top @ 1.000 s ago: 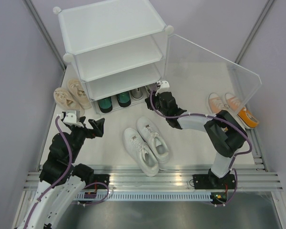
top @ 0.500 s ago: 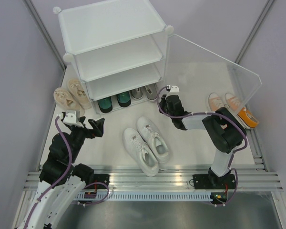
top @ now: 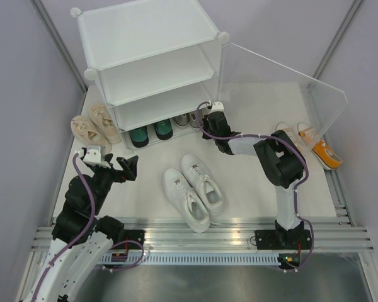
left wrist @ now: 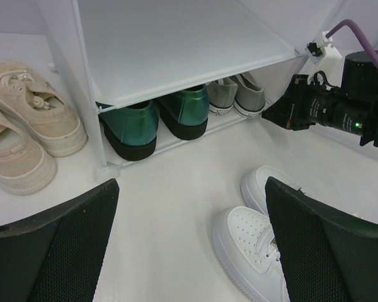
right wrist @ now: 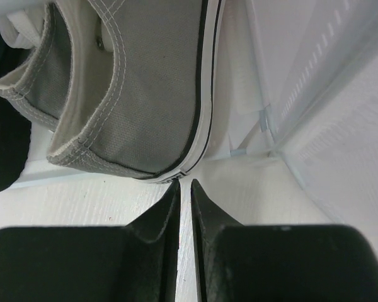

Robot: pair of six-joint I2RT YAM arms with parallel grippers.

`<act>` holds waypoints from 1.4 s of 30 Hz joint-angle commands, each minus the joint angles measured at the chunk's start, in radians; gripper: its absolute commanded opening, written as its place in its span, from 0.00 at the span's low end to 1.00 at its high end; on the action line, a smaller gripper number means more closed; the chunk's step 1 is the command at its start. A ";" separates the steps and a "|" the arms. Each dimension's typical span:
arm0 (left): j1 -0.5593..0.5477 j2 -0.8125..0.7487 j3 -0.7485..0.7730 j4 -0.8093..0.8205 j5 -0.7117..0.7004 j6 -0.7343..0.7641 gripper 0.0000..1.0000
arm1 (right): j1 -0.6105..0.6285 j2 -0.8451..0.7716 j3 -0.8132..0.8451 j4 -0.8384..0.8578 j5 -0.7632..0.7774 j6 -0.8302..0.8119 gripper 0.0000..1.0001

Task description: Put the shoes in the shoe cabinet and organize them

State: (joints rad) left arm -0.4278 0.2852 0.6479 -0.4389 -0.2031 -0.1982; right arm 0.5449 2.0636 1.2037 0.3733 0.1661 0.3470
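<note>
Shoes of five colours are on the white tabletop (top: 239, 189), and two pairs already stand inside the cabinet (top: 145, 31). The cabinet is tall and white and stands at the far left part of the tabletop. Its clear door (top: 283, 82) is swung open toward the right edge. In the lowest tier the dark green pair (left wrist: 154, 119) stands on the left and the grey pair (left wrist: 236, 94) on the right, heels pointing outward. The two upper shelves carry nothing.

The beige pair (top: 94, 124) lies just beside the left wall of the cabinet, near the left edge. The white pair (top: 195, 189) lies in the middle of the tabletop, closer to the near edge, the two shoes side by side and touching. The orange pair (top: 324, 154) lies near the right edge, partly behind the open door.

The right claw (right wrist: 184, 185) is low at the right front corner of the cabinet, just in front of the heel of the outer grey shoe. Its jaws are almost together with only a thin slit, and nothing is between them. I cannot tell if the tips touch the sole.

The left claw (left wrist: 190, 184) hangs above the left side of the tabletop, facing the cabinet. Its jaws are spread wide and hold nothing.
</note>
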 commanded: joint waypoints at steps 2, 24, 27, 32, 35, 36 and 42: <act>-0.003 0.005 0.002 0.035 0.004 0.042 1.00 | -0.036 0.029 0.117 0.081 -0.027 0.024 0.15; -0.003 0.005 0.002 0.034 0.013 0.039 0.99 | 0.006 -0.134 -0.192 0.293 -0.057 0.014 0.50; -0.003 0.003 0.002 0.032 0.013 0.040 1.00 | 0.009 -0.108 -0.156 0.283 -0.063 0.003 0.55; -0.003 0.003 0.002 0.034 0.013 0.040 1.00 | 0.013 -0.066 -0.112 0.285 -0.072 -0.011 0.64; -0.003 0.006 0.002 0.034 0.014 0.039 1.00 | 0.016 -0.040 -0.072 0.256 -0.065 -0.017 0.65; -0.003 0.005 0.002 0.035 0.014 0.040 1.00 | 0.015 -0.031 -0.047 0.244 -0.057 -0.020 0.65; -0.003 0.006 0.002 0.035 0.016 0.040 1.00 | 0.021 0.030 0.011 0.178 -0.004 -0.011 0.66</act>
State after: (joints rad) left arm -0.4278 0.2863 0.6479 -0.4389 -0.2012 -0.1982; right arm 0.5640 2.0537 1.1606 0.5701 0.1329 0.3347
